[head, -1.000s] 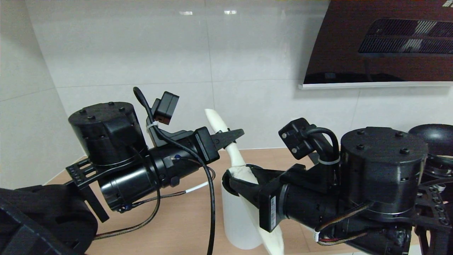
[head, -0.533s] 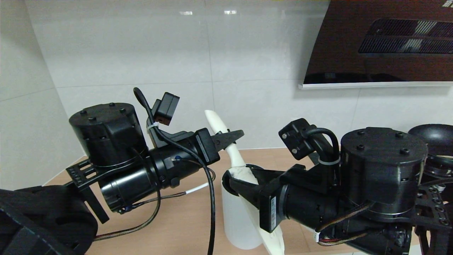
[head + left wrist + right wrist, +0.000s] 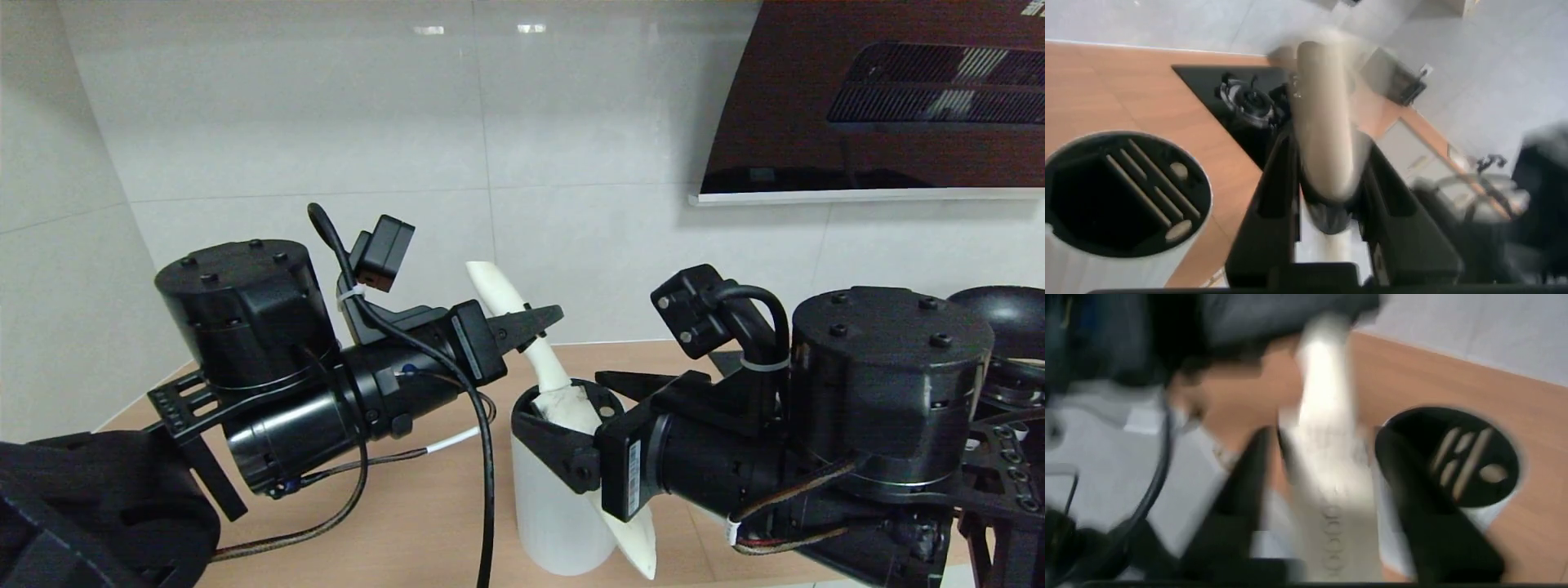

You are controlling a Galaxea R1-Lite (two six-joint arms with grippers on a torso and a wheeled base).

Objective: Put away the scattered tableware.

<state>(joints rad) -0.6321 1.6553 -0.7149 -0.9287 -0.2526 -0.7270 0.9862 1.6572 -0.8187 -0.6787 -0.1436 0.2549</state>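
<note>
A long white knife [image 3: 551, 371] stands tilted above a white cylindrical utensil holder [image 3: 555, 506] with a black slotted lid [image 3: 1123, 192]. My left gripper [image 3: 535, 322] is shut on the knife's handle [image 3: 1323, 122], high over the counter. My right gripper [image 3: 571, 408] is at the knife's wide blade [image 3: 1327, 506], just above the holder's rim. Its fingers [image 3: 645, 380] are spread open on either side of the blade. The blade's lower tip [image 3: 637, 547] hangs in front of the holder, outside it. The lid's slots [image 3: 1462, 453] are empty.
The holder stands on a wooden countertop [image 3: 424, 506] against a white tiled wall. A dark range hood [image 3: 882, 98] hangs at the upper right, with a black pan [image 3: 1004, 314] below it. A gas hob [image 3: 1249, 98] lies beyond the holder.
My right gripper has opened off the knife's blade and drawn back a little to the right. The knife, still in the left gripper, has tilted slightly.
</note>
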